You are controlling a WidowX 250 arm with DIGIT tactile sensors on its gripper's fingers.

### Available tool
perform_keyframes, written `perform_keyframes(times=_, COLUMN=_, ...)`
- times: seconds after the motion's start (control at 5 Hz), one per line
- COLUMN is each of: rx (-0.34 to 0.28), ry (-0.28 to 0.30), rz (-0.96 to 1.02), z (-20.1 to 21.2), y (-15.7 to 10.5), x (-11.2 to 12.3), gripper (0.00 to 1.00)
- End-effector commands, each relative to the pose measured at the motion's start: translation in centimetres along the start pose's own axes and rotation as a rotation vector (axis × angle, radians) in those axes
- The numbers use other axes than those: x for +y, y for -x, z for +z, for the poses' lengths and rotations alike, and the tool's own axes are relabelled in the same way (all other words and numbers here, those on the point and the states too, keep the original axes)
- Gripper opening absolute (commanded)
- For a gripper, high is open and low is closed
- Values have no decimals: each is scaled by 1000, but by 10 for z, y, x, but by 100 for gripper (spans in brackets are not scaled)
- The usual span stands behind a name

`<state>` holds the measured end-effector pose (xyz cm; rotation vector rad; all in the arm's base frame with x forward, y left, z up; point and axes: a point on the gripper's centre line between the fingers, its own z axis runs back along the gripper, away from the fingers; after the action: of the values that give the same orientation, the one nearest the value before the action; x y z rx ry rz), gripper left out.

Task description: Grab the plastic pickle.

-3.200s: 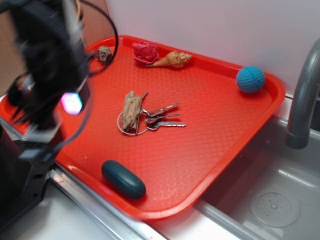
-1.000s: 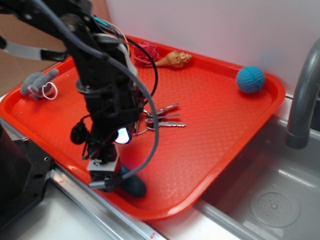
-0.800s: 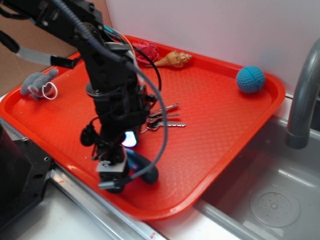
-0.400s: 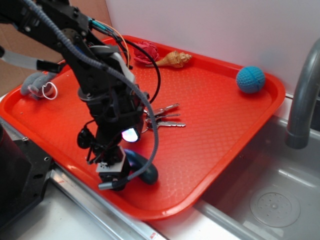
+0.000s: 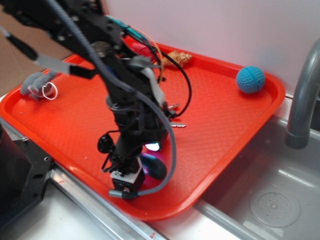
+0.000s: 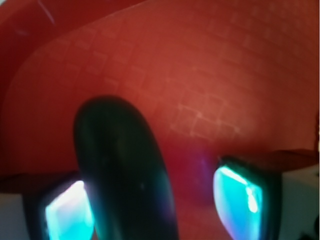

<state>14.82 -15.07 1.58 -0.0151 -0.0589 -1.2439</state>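
soft even daylight outside; blurry, cyan-glared wrist view

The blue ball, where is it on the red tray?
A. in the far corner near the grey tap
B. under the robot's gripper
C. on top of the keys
A: the blue ball sits alone in the red tray's far corner, close to the grey tap.

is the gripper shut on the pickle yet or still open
Open. In the wrist view the plastic pickle lies against one finger, while red tray shows between it and the other.
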Motion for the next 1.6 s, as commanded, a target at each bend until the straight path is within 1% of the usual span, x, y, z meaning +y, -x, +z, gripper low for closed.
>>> perform_keyframes(times=0.0, rx=30, ry=69, rz=39, z=2, y=3, x=-7, gripper=0)
perform_keyframes(times=0.2, rx=53, ry=120, rz=236, z=19, y=12, x=11, gripper=0)
perform_keyframes(times=0.4, rx=79, ry=97, rz=487, z=54, y=36, x=35, gripper=0)
perform_keyframes(times=0.6, rx=2, ry=112, rz=734, z=105, y=83, x=45, gripper=0)
perform_keyframes(times=0.8, rx=-103, ry=77, rz=975, z=152, y=126, x=39, gripper=0)
perform_keyframes(times=1.0, rx=-151, ry=35, rz=1220, z=184, y=148, x=31, gripper=0)
perform_keyframes(times=1.2, rx=-168, ry=38, rz=1266, z=204, y=159, x=35, gripper=0)
perform_keyframes(times=1.4, rx=-112, ry=5, rz=1266, z=198, y=150, x=34, gripper=0)
